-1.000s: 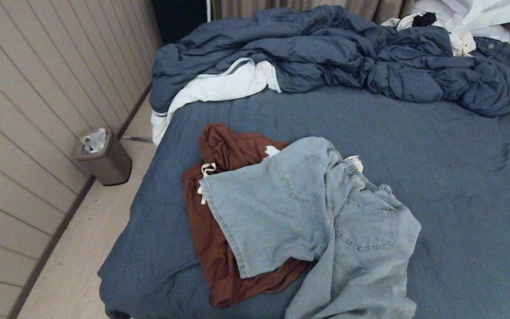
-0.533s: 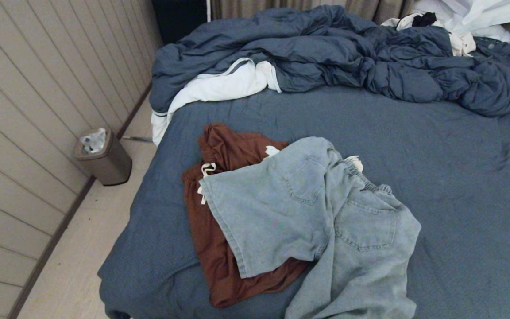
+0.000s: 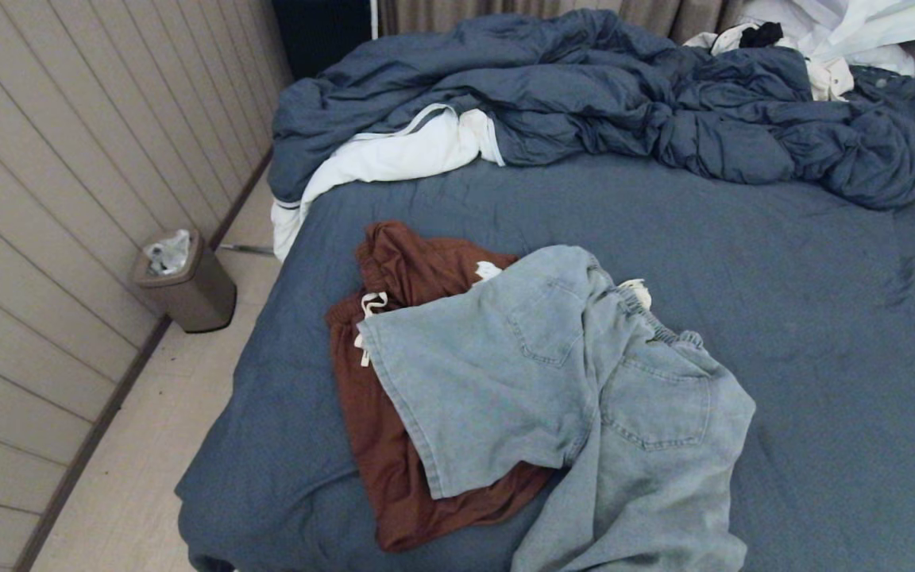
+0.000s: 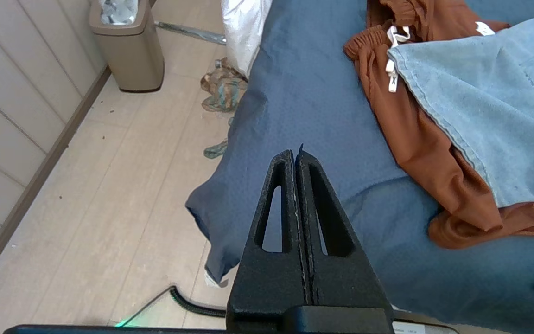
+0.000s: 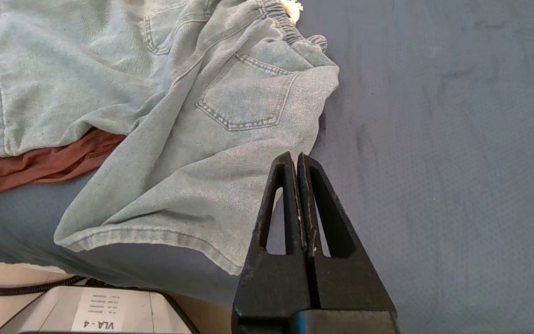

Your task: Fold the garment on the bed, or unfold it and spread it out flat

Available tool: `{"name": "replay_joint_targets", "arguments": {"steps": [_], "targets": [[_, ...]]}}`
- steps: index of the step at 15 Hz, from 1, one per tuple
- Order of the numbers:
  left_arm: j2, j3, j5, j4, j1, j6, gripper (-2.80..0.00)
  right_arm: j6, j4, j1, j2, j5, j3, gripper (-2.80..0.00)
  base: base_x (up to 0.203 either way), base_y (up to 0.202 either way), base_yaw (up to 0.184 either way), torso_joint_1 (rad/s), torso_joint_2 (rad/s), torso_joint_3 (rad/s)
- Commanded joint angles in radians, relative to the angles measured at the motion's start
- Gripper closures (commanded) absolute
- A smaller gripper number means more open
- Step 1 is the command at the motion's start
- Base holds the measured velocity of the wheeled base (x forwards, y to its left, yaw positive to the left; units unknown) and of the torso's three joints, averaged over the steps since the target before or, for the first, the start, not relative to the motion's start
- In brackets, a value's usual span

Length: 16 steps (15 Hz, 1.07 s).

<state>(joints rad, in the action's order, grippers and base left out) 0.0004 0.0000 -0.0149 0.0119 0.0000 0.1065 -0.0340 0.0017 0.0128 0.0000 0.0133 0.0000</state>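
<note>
From the head camera I see the bed, slate-blue sheet bare across its right half. Light denim shorts lie crumpled near the front edge, back pockets up, partly overlapping rust-brown shorts with a white drawstring. The blue duvet is bunched along the far side, white lining turned out at its left end. An open bin stands on the floor by the panelled wall.

Left gripper hangs above the bed's left front corner, fingers pressed together, holding nothing. Right gripper hovers over the denim shorts' hem edge, fingers likewise closed, empty. Neither touches cloth.
</note>
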Motion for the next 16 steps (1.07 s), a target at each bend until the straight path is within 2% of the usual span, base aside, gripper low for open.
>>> {"name": "replay_joint_targets", "arguments": {"steps": [1, 16], "targets": [[0.000, 0.000, 0.000, 0.000, 0.000, 0.002, 0.00, -0.001, 0.000, 0.001, 0.000, 0.001, 0.000, 0.00, 0.000, 0.000, 0.000, 0.000, 0.00, 0.000], [0.000, 0.000, 0.000, 0.000, 0.000, 0.001, 0.00, 0.006, -0.002, 0.001, 0.000, 0.001, 0.000, 0.00, 0.000, 0.000, 0.000, 0.000, 0.00, 0.000]]}}
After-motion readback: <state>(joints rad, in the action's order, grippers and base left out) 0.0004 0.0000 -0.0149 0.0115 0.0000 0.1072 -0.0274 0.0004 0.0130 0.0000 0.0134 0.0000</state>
